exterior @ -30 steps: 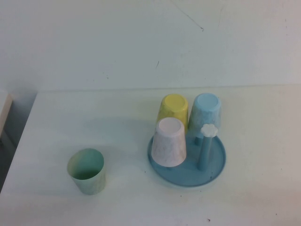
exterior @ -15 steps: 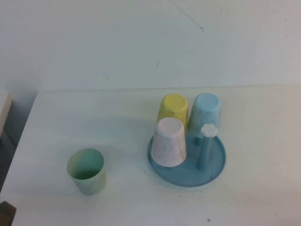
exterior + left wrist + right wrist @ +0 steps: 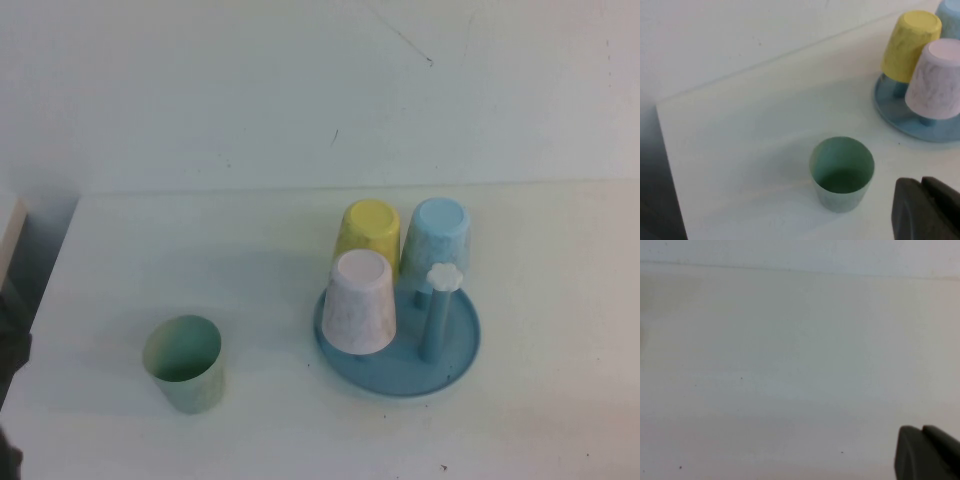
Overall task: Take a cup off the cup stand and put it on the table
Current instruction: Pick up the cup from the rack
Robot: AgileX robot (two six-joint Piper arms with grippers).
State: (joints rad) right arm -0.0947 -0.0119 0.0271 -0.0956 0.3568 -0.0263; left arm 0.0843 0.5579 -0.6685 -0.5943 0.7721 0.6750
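Observation:
The pale pink-white cup (image 3: 360, 300) sits upside down on a peg at the front left of the blue cup stand (image 3: 400, 378); it also shows in the left wrist view (image 3: 936, 80), with the stand's rim (image 3: 888, 111) under it. My left gripper (image 3: 921, 182) is shut and empty, hovering over the table (image 3: 200, 250) near the pale green cup, well to the left of the stand. Only a dark part of the left arm (image 3: 10, 365) shows at the high view's left edge. My right gripper (image 3: 922, 430) is shut and empty over bare tabletop, out of the high view.
A yellow cup (image 3: 368, 232) and a light blue cup (image 3: 437, 235) sit upside down at the back of the stand. One bare peg with a white flower cap (image 3: 443, 278) stands at its front right. A pale green cup (image 3: 183, 362) stands upright on the table's front left.
The left arm has come into the high view at the lower left edge and moved further up along that edge. The cups and stand have not moved.

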